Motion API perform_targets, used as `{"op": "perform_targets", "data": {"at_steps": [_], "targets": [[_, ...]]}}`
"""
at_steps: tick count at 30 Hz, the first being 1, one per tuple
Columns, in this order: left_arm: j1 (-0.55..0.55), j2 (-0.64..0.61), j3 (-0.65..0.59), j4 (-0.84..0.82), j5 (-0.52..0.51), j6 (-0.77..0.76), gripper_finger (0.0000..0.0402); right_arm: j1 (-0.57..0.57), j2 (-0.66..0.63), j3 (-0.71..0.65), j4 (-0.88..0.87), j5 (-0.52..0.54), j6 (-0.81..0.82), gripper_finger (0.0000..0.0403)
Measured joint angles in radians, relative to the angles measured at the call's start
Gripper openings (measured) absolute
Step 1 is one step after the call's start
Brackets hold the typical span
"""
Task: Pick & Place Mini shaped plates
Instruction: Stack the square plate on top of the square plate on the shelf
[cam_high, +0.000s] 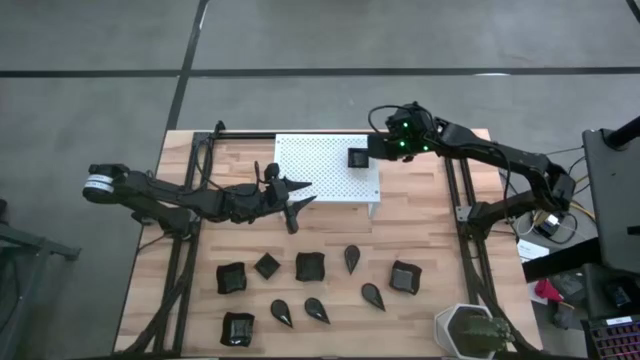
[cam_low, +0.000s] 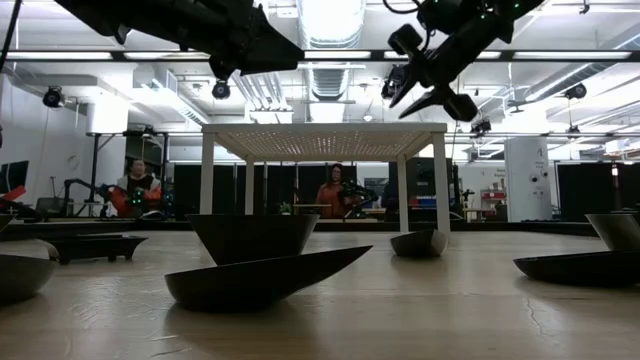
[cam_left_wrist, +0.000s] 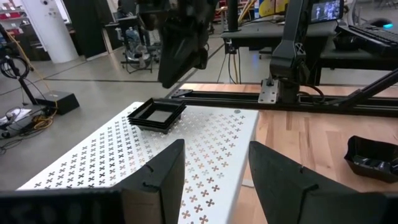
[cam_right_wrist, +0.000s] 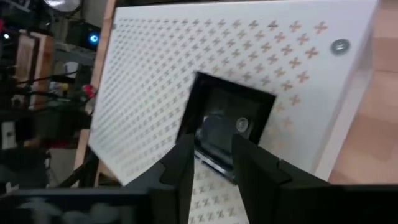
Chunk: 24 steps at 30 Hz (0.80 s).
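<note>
A white stand (cam_high: 320, 165) sits at the far middle of the wooden desk (cam_high: 420, 230), and a small stack of square plates (cam_high: 358, 157) lies flat on its top near the right end. The right pincer (cam_high: 378, 146) hangs just above and beside that stack; in the right wrist view its two dark fingers (cam_right_wrist: 180, 165) stand a little apart with the stack (cam_right_wrist: 227, 124) showing between and beyond them, and nothing is clamped. The left wrist view shows the same stack (cam_left_wrist: 157, 116) resting on the perforated top with the right arm's dark head over it. The left pincer (cam_high: 300, 197) hovers over the desk just in front of the stand's left part, its fingers (cam_left_wrist: 155, 180) partly open and empty. The other plates lie in loose rows on the near half of the desk: a raised-rim square (cam_high: 231, 278), a little square (cam_high: 267, 265), another raised-rim square (cam_high: 310, 266), a teardrop (cam_high: 352, 259) and a square (cam_high: 404, 277) in the rear row, then a square (cam_high: 238, 328), two teardrops (cam_high: 282, 312) (cam_high: 317, 309) close together, and one more teardrop (cam_high: 372, 295) nearer the front. A hexagonal pot (cam_high: 472, 332) stands at the near right corner. In the low view, people (cam_low: 333, 190) are visible in the room behind the desk.
</note>
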Motion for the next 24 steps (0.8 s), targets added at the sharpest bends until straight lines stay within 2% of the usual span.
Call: {"op": "perform_targets", "data": {"at_steps": [8, 14, 18, 24], "targets": [[0.0, 0.0, -0.006, 0.0, 0.0, 0.0, 0.0172, 0.038, -0.052, 0.0, 0.001, 0.0, -0.049, 0.0125], [0.0, -0.003, -0.006, -0.088, 0.019, -0.098, 0.0172, 0.112, -0.072, 0.0, 0.012, 0.002, -0.12, 0.012], [0.0, -0.012, -0.003, -0.11, 0.082, -0.139, 0.0172, 0.176, -0.08, 0.0, 0.014, 0.003, -0.172, 0.0112], [-0.003, -0.014, -0.011, -0.185, 0.249, -0.224, 0.0172, 0.284, -0.079, 0.0, 0.015, 0.021, -0.266, 0.0102]]}}
